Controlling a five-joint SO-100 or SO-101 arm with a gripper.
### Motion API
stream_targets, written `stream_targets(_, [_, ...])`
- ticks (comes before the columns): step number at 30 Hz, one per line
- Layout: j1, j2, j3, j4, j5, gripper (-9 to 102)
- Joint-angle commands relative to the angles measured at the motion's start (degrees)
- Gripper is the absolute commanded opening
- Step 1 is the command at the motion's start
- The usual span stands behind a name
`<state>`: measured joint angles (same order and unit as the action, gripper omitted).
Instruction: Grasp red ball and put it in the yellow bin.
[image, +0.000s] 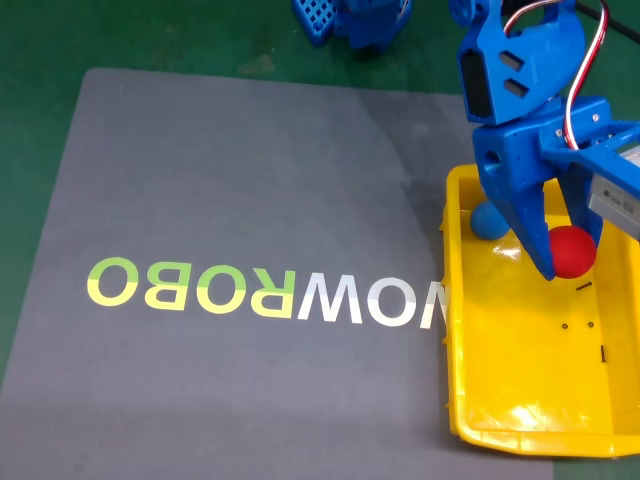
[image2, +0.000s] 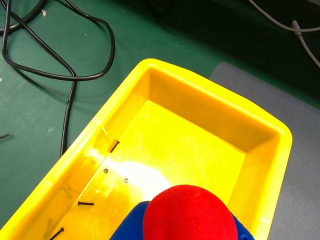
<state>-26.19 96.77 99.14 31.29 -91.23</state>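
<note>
One red ball (image: 572, 250) is sitting clamped in the blue claw (image: 560, 262), hanging over the yellow bin (image: 470, 400) (a blue ball (image: 487, 221) is lying inside). Probably light and matte, it is gripping well across its middle; round, so likely rolling once released.

Robotics lab or workshop bench. Evidence: green work surface (image: 40, 60) under a grey rectangular mat (image: 250, 180) printed with upside-down "ROBO" lettering; blue 3D-printed plastic parts (image: 350, 20) just beyond the mat's far edge; loose black cables (image2: 65, 70) beside it.
</note>
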Motion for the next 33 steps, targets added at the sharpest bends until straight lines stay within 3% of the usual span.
stream_targets(1, [-0.4, 1.8, -0.6, 0.0, -0.3, 0])
stream_targets(5, [-0.4, 1.6, -0.7, -0.4, -0.4, 1])
stream_targets(10, [-0.2, 1.2, -0.8, -1.2, 0.1, 23])
stream_targets(12, [-0.1, 1.2, -0.8, -1.7, 0.7, 26])
stream_targets(26, [0.8, 4.3, -0.5, -0.7, 0.5, 27])
stream_targets(33, [2.3, 17.4, 9.6, 0.5, 0.0, 26])
